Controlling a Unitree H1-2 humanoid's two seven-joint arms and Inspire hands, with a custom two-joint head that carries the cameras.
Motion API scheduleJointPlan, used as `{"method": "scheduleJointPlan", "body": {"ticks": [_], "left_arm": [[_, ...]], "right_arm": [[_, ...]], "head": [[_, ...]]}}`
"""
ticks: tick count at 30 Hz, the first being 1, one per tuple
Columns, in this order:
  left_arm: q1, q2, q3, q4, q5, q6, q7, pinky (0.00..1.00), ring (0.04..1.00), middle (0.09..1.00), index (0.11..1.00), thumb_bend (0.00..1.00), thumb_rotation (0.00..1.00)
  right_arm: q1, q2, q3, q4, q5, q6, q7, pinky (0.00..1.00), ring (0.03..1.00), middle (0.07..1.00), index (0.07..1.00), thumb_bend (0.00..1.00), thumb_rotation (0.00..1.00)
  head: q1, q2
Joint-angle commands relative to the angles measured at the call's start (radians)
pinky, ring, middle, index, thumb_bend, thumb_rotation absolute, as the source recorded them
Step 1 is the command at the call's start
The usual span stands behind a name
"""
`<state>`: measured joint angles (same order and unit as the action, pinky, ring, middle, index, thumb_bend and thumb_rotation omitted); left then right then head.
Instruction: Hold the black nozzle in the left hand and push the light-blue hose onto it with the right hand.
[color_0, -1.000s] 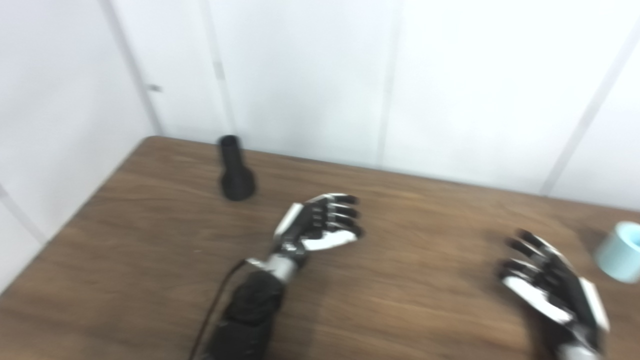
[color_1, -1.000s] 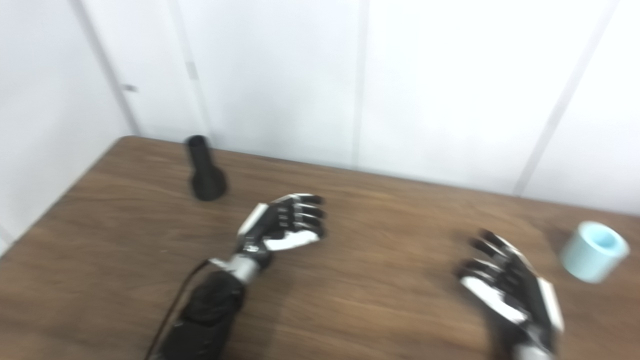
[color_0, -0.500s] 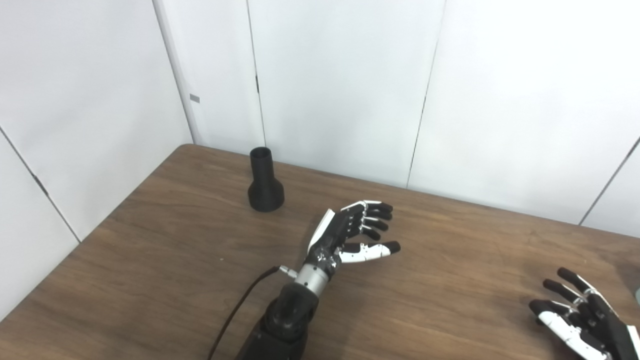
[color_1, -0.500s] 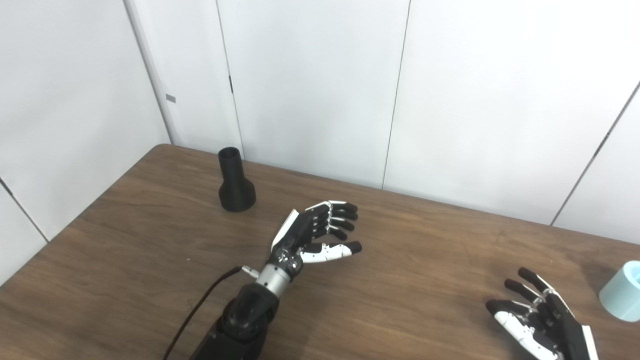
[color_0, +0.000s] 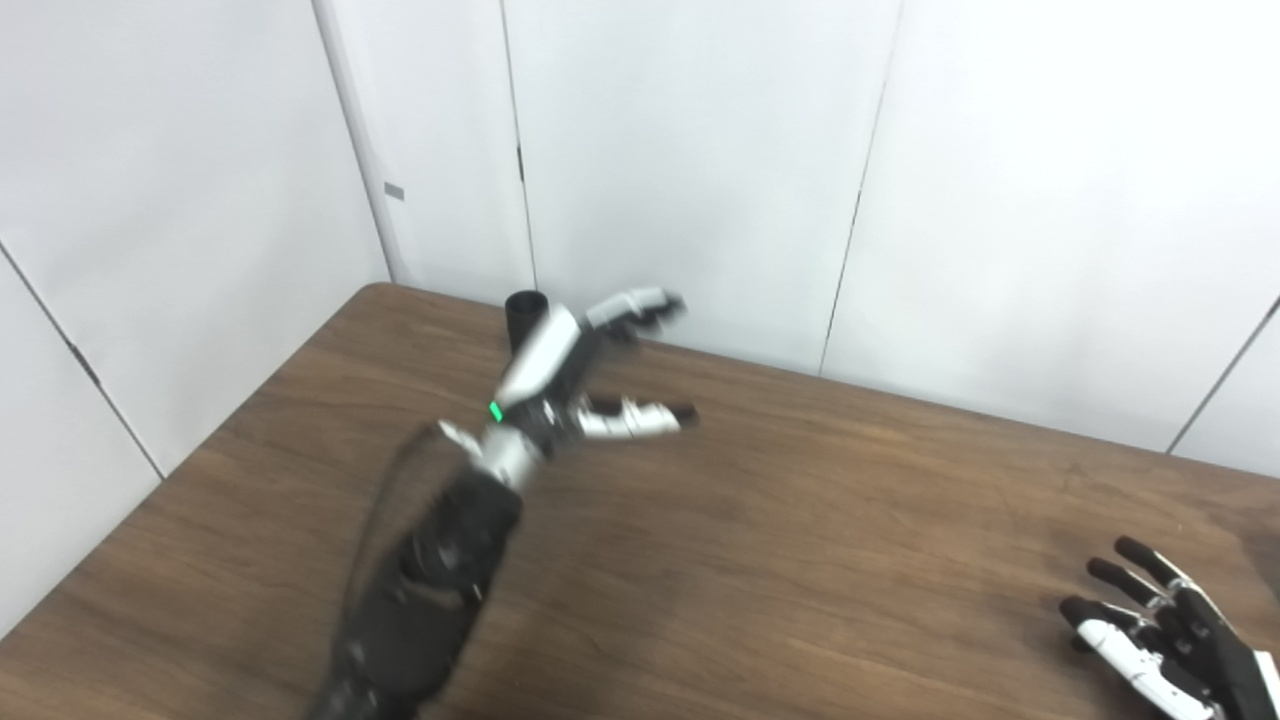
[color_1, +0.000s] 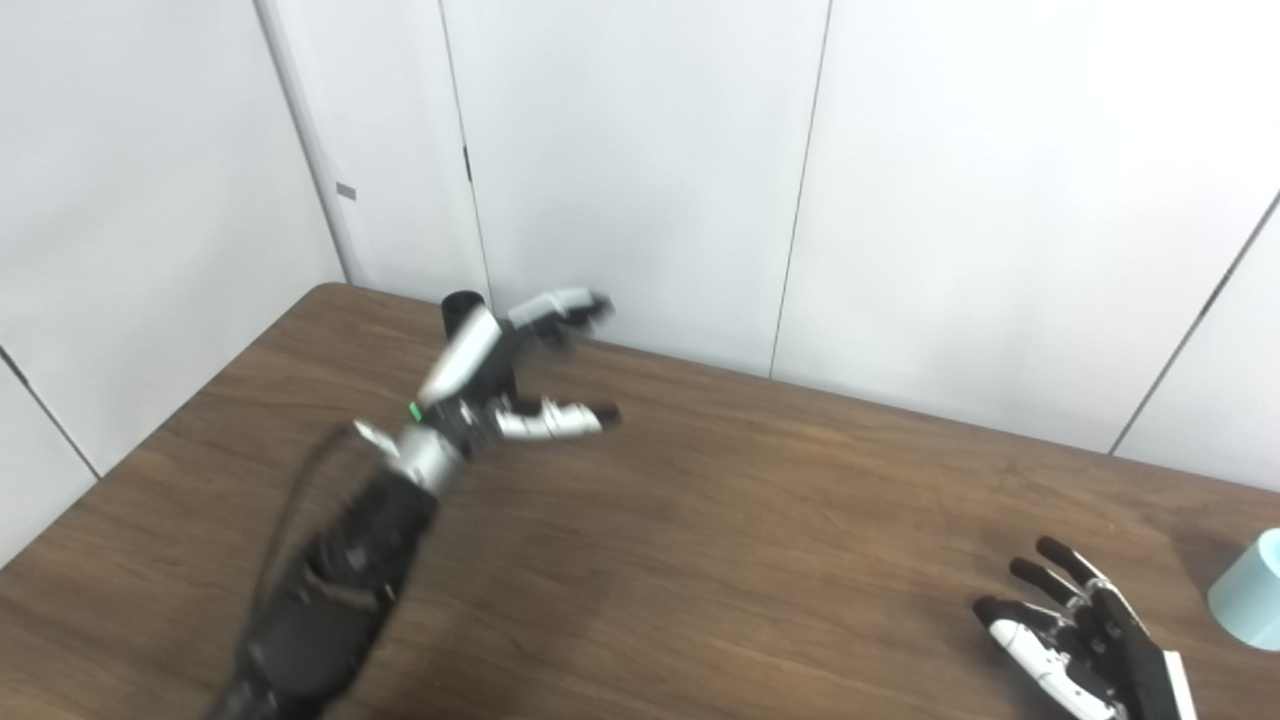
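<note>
Two hands over a brown table (color_1: 760, 560) by white walls (color_1: 640, 160): left hand (color_1: 500, 385) spread wide (blurry, maybe not touching) at the black nozzle (color_1: 462, 303); right hand (color_1: 1085, 645) spread, holding nothing.

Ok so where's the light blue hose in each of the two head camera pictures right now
Left eye view: the light-blue hose is not in it; the table's right edge is cut off just past the right hand.
Right eye view: the light-blue hose sits at the far right edge, partly cropped, on the table beyond the right hand.
Shared landmark: the open right hand at the lower right corner; the hose lies just to its right.
</note>
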<state>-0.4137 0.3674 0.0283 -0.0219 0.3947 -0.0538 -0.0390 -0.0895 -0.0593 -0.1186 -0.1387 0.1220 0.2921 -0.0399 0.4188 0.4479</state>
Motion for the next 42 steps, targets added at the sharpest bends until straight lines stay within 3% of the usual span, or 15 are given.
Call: {"method": "scheduleJointPlan", "body": {"ticks": [1, 3, 8, 14, 19, 22, 27, 30, 33, 39, 42], "left_arm": [[-0.056, 0.047, 0.007, -0.042, 0.041, -0.006, 0.010, 0.76, 0.855, 0.851, 0.839, 0.76, 0.11], [-0.079, 0.078, 0.017, -0.051, 0.068, 0.026, 0.005, 0.79, 0.875, 0.871, 0.853, 0.76, 0.15], [-0.111, 0.111, 0.045, -0.039, 0.090, 0.046, 0.030, 0.82, 0.971, 0.984, 0.923, 0.75, 0.10], [-0.119, 0.150, 0.026, -0.025, 0.326, 0.113, 0.112, 0.90, 1.000, 1.000, 0.998, 0.83, 0.19], [-0.121, 0.151, 0.025, -0.008, 0.437, 0.226, 0.125, 0.68, 1.000, 1.000, 1.000, 0.99, 0.24], [-0.115, 0.157, 0.021, -0.006, 0.463, 0.290, 0.098, 0.77, 1.000, 1.000, 1.000, 1.00, 0.30], [-0.094, 0.156, 0.022, -0.010, 0.453, 0.370, 0.052, 0.83, 1.000, 1.000, 1.000, 1.00, 0.35], [-0.084, 0.138, 0.044, -0.016, 0.393, 0.432, 0.003, 0.87, 1.000, 1.000, 1.000, 1.00, 0.36], [-0.071, 0.116, 0.075, -0.008, 0.321, 0.479, -0.018, 0.85, 1.000, 1.000, 1.000, 1.00, 0.42], [-0.035, 0.103, 0.093, 0.023, 0.261, 0.494, 0.004, 0.76, 1.000, 1.000, 1.000, 1.00, 0.47], [-0.027, 0.102, 0.095, 0.039, 0.231, 0.504, 0.000, 0.81, 1.000, 1.000, 1.000, 1.00, 0.47]], "right_arm": [[-0.023, -0.004, -0.001, -0.049, -0.004, 0.003, 0.000, 0.40, 0.539, 0.709, 0.771, 0.50, 0.00], [-0.024, -0.002, -0.001, -0.051, -0.005, 0.007, -0.001, 0.39, 0.545, 0.708, 0.770, 0.49, 0.00], [-0.026, 0.000, 0.000, -0.058, -0.010, 0.017, -0.002, 0.35, 0.521, 0.707, 0.770, 0.48, 0.00], [-0.027, 0.006, 0.002, -0.079, -0.014, 0.034, -0.003, 0.32, 0.511, 0.706, 0.770, 0.47, 0.00], [-0.029, 0.007, -0.001, -0.081, -0.012, 0.037, -0.003, 0.31, 0.505, 0.702, 0.774, 0.47, 0.00], [-0.029, 0.007, 0.004, -0.091, -0.018, 0.045, -0.003, 0.32, 0.506, 0.700, 0.771, 0.47, 0.00], [-0.031, 0.006, 0.000, -0.098, -0.006, 0.049, 0.006, 0.33, 0.518, 0.705, 0.786, 0.44, 0.00], [-0.031, 0.005, 0.003, -0.102, -0.009, 0.053, 0.006, 0.33, 0.531, 0.715, 0.794, 0.45, 0.00], [-0.032, 0.002, 0.003, -0.095, -0.014, 0.046, 0.004, 0.34, 0.532, 0.710, 0.788, 0.44, 0.00], [-0.032, 0.004, 0.003, -0.115, -0.011, 0.062, 0.003, 0.34, 0.530, 0.715, 0.792, 0.43, 0.00], [-0.032, 0.002, 0.005, -0.116, -0.016, 0.065, 0.004, 0.34, 0.530, 0.710, 0.791, 0.43, 0.00]], "head": [[-0.001, 0.000], [-0.003, -0.001], [-0.004, -0.001], [-0.005, -0.001], [0.002, 0.001], [-0.004, 0.001], [-0.001, 0.009], [0.003, 0.009], [0.001, 0.011], [0.003, 0.016], [0.004, 0.016]]}}
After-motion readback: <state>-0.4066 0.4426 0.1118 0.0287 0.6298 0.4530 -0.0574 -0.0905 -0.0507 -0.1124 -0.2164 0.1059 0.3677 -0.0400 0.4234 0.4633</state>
